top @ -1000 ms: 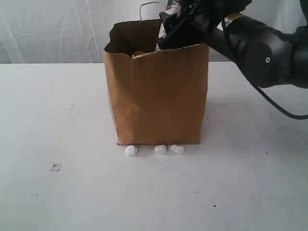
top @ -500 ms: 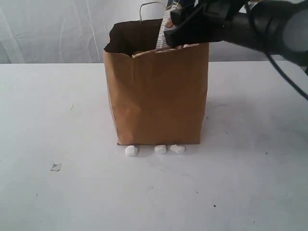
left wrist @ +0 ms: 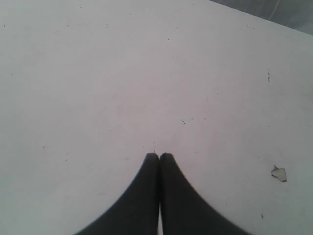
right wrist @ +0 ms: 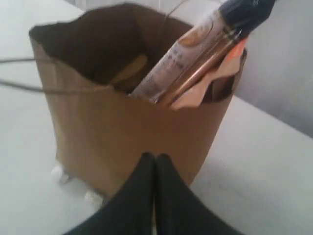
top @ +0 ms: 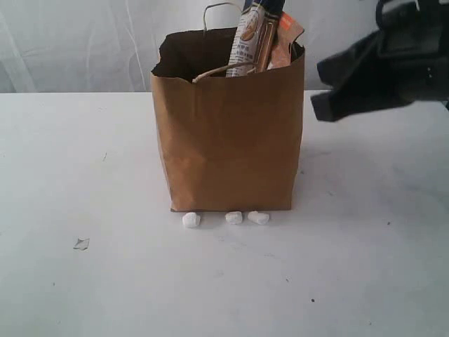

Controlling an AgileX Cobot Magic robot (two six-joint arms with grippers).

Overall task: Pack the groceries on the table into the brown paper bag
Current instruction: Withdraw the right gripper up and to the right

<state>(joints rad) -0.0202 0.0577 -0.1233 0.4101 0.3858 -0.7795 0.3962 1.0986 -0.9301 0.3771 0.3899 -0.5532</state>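
White tabletop [top: 84, 175] supports the brown paper bag [top: 228, 140], whose rim props the over-tall pasta packet [top: 249, 35] at a lean; right gripper [right wrist: 155, 156] hangs alongside, jaws pressed together, empty.

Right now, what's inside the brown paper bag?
The pasta packet and the kraft pouch with orange label stick out the top of the brown paper bag. Its walls hide whatever lies deeper.

Soft even light is flattening the white worktop [top: 70, 281]; the bag [top: 228, 147] is casting a faint shadow; the upper-right arm [top: 379, 67] is blurring.
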